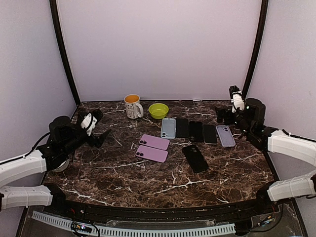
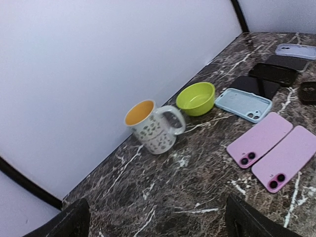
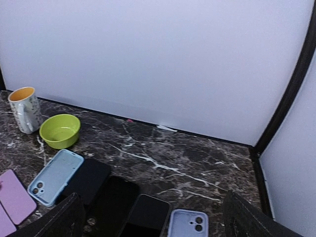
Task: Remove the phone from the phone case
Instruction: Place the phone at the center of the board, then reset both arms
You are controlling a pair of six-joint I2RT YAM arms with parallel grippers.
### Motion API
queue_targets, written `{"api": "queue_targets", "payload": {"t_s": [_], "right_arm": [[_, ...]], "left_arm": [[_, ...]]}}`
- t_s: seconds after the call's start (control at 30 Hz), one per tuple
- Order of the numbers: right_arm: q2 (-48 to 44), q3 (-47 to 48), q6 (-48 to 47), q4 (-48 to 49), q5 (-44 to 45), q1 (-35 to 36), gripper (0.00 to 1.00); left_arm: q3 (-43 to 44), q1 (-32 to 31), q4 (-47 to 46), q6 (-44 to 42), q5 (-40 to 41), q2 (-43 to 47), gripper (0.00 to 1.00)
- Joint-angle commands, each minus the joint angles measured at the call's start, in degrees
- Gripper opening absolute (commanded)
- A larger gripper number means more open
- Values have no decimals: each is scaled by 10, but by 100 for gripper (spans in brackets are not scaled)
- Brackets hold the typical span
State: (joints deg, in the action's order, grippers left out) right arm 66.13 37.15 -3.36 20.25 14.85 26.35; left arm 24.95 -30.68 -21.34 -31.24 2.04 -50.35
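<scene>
Top: dark, white-veined marble surface (image 1: 148, 182), pale lavender walls (image 1: 158, 49). Two pink cased phones (image 1: 153, 142) lie flat mid-surface, ungripped.
Left wrist: glossy spotted mug (image 2: 153, 129), lime bowl (image 2: 196, 98); left jaws spread, empty.
Right wrist: light-blue case (image 3: 54, 177); right jaws spread, empty.

Near the far edge of the dark marbled bench (image 1: 148, 182): spotted white mug (image 1: 132, 106), orange inside, upright. Just right of it, apart, lime-green bowl (image 1: 158, 110).
</scene>
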Motion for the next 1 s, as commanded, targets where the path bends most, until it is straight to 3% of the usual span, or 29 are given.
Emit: {"api": "queue_targets", "payload": {"t_s": [0.0,0.1,0.2,0.43,0.67,0.8,0.97], "right_arm": [[-32,-17,33,-10,25,-48,99],[-52,-36,63,2,42,-83,99],[-63,-55,90,12,57,-111,99],[-65,-115,79,77,96,-135,99],[-47,-210,14,241,108,-159,99],[-23,-273,7,358,62,-183,99],[43,-295,18,454,2,-219,99]], "left_arm": [[55,64,1,122,55,-45,98],[88,84,44,176,79,-77,98],[93,87,31,187,118,-83,97],[28,130,-106,187,189,-144,97],[-55,218,-266,217,96,-229,94],[-73,249,-339,209,61,-288,92],[-67,285,-359,221,16,-305,88]]}}
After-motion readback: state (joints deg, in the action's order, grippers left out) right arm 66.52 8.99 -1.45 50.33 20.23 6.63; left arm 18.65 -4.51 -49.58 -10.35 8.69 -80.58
